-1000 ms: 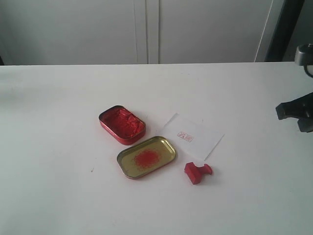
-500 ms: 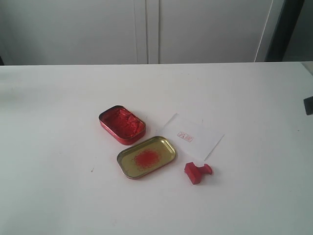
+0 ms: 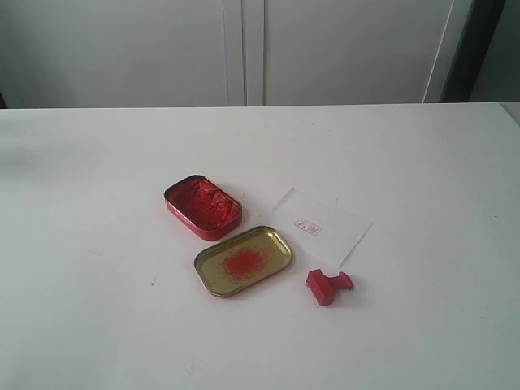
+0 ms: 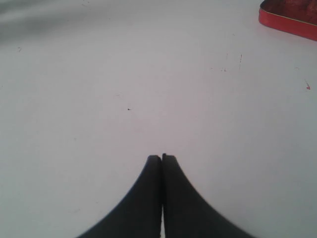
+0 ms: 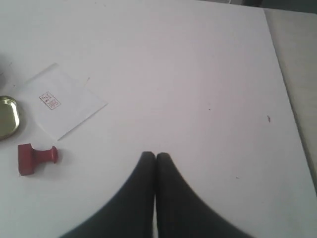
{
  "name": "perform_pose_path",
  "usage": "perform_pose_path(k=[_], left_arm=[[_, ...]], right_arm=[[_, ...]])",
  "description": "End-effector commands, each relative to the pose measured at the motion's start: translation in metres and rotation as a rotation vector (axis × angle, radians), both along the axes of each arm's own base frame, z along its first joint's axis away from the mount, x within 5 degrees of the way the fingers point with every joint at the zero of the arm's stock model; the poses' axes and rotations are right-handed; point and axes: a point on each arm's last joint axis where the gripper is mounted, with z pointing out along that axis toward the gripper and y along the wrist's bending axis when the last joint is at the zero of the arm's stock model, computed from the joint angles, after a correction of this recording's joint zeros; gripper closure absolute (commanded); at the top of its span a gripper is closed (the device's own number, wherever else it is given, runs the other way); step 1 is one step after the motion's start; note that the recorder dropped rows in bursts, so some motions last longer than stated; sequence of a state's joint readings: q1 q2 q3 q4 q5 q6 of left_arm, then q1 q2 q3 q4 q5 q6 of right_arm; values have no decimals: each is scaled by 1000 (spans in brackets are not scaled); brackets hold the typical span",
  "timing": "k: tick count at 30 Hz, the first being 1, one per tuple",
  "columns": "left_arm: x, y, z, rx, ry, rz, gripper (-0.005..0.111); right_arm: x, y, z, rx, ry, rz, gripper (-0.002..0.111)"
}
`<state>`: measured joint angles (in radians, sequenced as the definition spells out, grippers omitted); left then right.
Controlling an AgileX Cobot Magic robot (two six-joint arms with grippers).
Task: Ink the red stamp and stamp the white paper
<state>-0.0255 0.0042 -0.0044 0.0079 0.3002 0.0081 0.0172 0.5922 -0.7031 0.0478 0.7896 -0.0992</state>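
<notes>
Exterior view: small red plastic stamp (image 3: 328, 287) on side, long axis left-right, handle pointing right; my left gripper (image 4: 162, 157), right gripper (image 5: 156, 155) pressed together.

red imprint (image 3: 309, 227) on the white paper (image 3: 345, 230), characters too small to read

left gripper (image 4: 162, 157) pressed closed | above white table (image 4: 124, 89) | red tin (image 4: 292, 20) partly visible

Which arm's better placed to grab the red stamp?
Right, probably. Its wrist view takes in the small red plastic stamp, lying on its side, and the white paper sheet; the left wrist view shows only a corner of the red ink tin. The right gripper is shut; open first.
</notes>
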Motion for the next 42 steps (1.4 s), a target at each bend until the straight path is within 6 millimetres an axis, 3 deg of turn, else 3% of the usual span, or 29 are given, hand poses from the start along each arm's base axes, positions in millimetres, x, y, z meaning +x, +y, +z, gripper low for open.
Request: perform_pose_path(k=[1, 16, 42], left_arm=[[0, 0, -1, -8, -1, 6, 107], [0, 0, -1, -8, -1, 6, 107], [0, 0, -1, -8, -1, 6, 107]], right_arm=[[-14, -1, -1, -15, -67, -4, 108], [-6, -2, 13, -8, -325, -18, 108], [-14, -2, 9, 30, -271, -30, 108]])
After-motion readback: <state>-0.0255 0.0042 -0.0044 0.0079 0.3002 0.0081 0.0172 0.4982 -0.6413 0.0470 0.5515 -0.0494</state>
